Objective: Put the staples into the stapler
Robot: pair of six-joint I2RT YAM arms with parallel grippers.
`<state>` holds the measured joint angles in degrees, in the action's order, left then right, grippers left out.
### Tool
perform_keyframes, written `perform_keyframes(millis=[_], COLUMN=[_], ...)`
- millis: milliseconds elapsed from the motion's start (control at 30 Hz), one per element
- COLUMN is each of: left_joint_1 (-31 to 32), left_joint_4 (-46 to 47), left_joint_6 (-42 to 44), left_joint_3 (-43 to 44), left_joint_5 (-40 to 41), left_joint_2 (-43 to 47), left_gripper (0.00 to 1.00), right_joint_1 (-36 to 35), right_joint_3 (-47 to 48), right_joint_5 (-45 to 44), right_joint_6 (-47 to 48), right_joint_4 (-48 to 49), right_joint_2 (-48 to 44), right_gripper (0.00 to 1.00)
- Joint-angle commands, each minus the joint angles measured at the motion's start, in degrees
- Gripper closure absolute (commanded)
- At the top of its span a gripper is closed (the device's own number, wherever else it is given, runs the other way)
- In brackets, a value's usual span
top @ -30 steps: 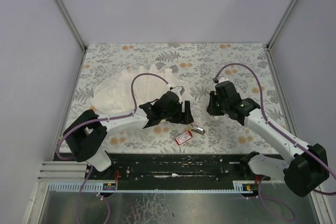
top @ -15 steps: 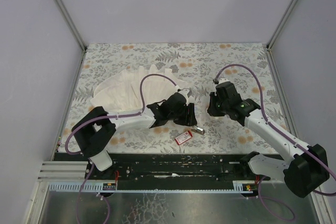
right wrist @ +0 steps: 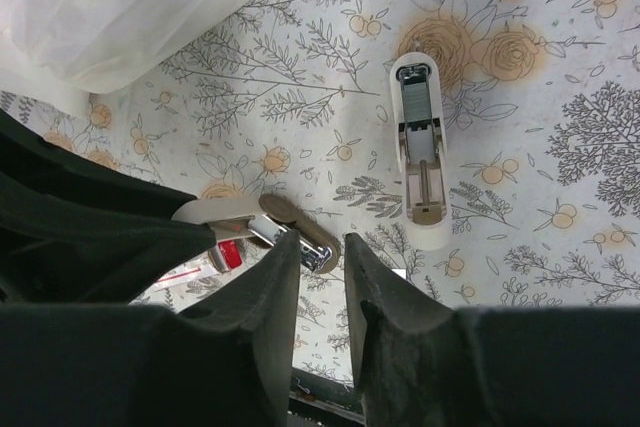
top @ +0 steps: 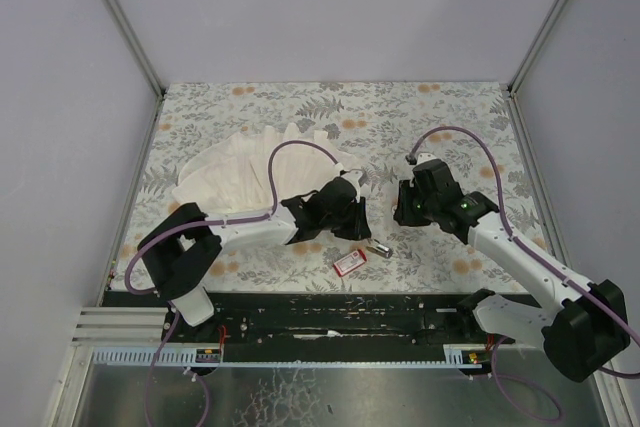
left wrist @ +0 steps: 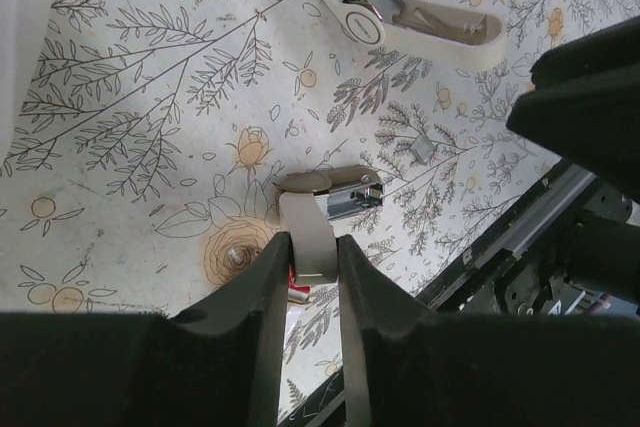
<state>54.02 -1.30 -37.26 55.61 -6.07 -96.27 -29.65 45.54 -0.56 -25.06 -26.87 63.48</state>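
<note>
Since the earlier frame my left arm had stretched to the right, carrying its gripper closer to the stapler, and the right gripper had eased a little toward the near edge. The stapler and box lay where they had been.

The left gripper [left wrist: 313, 247] had its black fingers drawn in to a thin slit with the small stapler's beige arm between them. The right gripper [right wrist: 322, 245] was open a little wider and held nothing.

Just past the left fingertips lay the small stapler with a silvery metal arm and a beige arm [left wrist: 340, 197], resting on the table with its beige arm gripped by the left gripper. In my overhead view it sat between the two grippers, nearer the front edge. The little red box with a white label [top: 349, 262] lay just beside it on the near-left side. I couldn't see the staple strip itself.

Farther out, under the right wrist, a larger beige-white stapler [right wrist: 420, 152] lay opened flat with its grey channel facing up. A big white pleated cloth [top: 235, 172] was spread behind the left arm on the floral-printed table [top: 300, 107].
</note>
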Motion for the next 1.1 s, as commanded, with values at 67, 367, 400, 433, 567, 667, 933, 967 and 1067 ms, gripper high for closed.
perform_keyframes(millis=[67,367,400,433,567,667,933,967,1067], left_joint_1=[0.48,-5.72,-6.64,-7.35,-9.63,-10.92,-11.48,-11.43,-11.51], left_joint_4=[-4.55,-19.54,-21.42,-23.13,-26.08,-25.87,-27.02,-27.2,-27.86], left_joint_6=[5.88,22.49,24.15,25.9,30.44,31.65,35.41,35.96,36.71], left_joint_3=[3.83,10.09,10.7,11.42,13.31,14.35,17.19,17.3,17.55], left_joint_5=[1.39,-11.71,-12.53,-12.89,-16.05,-17.52,-19.86,-19.61,-17.87], left_joint_2=[-0.08,-0.5,-0.76,-1.0,-2.17,-2.97,-6.14,-6.47,-7.1], left_gripper=[0.92,1.0,1.0,1.0,1.0,1.0,0.99,0.99,0.96], right_joint_1=[0.33,0.32,0.24,0.17,-1.67,-4.95,-8.58,-8.58,-8.58], right_joint_3=[-1.25,-3.26,-3.59,-3.94,-4.98,-4.83,-4.92,-5.2,-6.21], right_joint_5=[4.47,4.78,4.7,4.69,1.14,-3.07,-13.46,-13.65,-13.56], right_joint_6=[-1.61,-2.41,-2.63,-2.79,-4.03,-5.52,-10.33,-10.46,-10.56], right_joint_4=[-0.85,-2.4,-2.51,-2.7,-4.29,-5.82,-8.89,-8.56,-7.49], right_joint_2=[-2.19,-3.26,-3.28,-3.28,-2.57,-1.11,4.73,5.17,6.26], right_gripper=[0.64,0.62,0.62,0.61,0.6,0.57,0.51,0.51,0.52])
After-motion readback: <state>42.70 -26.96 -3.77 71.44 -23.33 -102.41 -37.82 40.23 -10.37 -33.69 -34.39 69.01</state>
